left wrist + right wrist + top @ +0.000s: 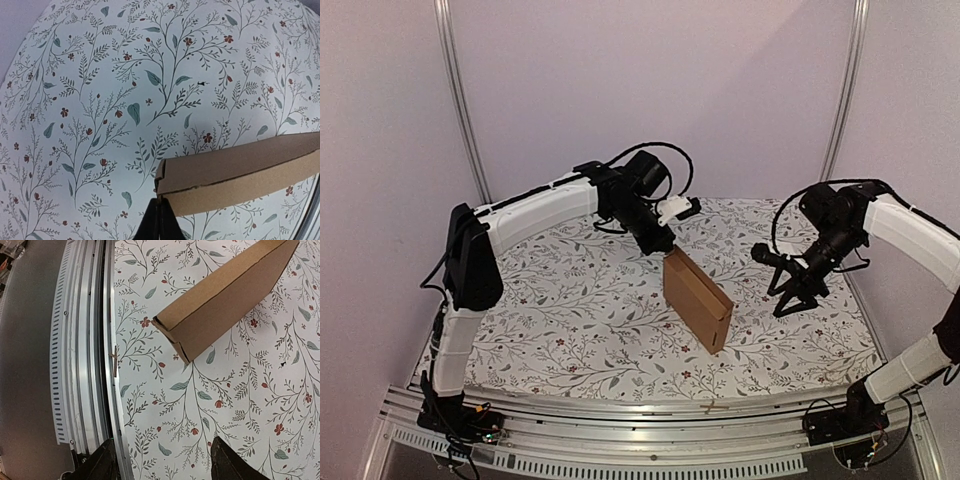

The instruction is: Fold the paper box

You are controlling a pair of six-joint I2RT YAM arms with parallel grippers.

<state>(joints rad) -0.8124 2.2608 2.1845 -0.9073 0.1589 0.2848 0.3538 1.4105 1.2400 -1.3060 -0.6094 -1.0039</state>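
Left hand (pixel 159 224) closed, pinching paper box (pixel 240 167) corner

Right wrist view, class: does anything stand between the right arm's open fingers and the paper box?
Nothing visible does. Only bare floral tablecloth lies between the right arm's fingers and the paper box, whose other end the left arm's fingers pinch.

No text, label, brand, number or sign can be read in any of the views. The paper box (pixel 696 296) shows only plain brown faces. The cloth (pixel 570 300) under it carries a leaf-and-flower print with no lettering.
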